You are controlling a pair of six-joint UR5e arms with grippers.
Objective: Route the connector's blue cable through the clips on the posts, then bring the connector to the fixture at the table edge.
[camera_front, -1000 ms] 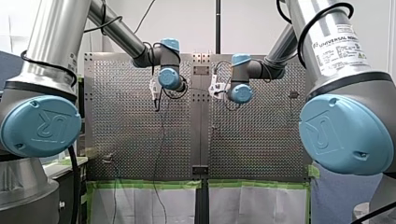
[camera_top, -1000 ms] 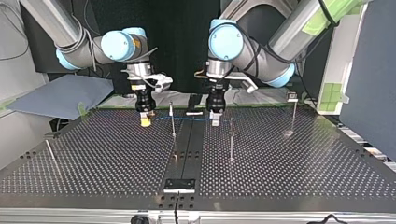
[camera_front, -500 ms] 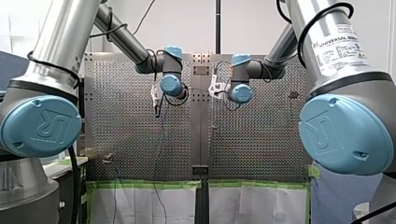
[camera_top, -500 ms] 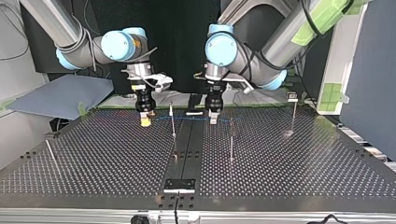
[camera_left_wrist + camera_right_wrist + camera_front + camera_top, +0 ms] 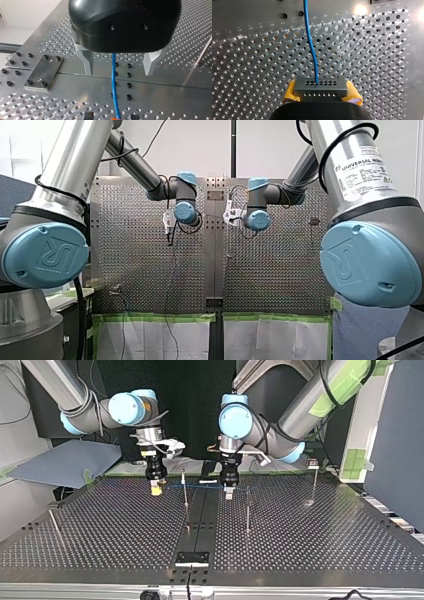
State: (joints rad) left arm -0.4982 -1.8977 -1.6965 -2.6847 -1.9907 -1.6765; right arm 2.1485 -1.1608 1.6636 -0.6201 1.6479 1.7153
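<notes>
Inside my spread left tool (image 5: 119, 73), blue cable (image 5: 113, 82); connector (image 5: 320, 86) pinched by my right tool (image 5: 322, 93).

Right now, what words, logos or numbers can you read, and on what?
"UNIVERSAL ROBO…": label on my right arm; its small print is unreadable.
"UR" logo: my left arm's blue joint cap and my right arm's blue joint cap.
"18 17 … 14 13 12 11": engraved on the perforated table; other engravings unclear.

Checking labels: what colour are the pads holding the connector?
Yellow. The pads beside the connector show best in the right wrist view.
</notes>
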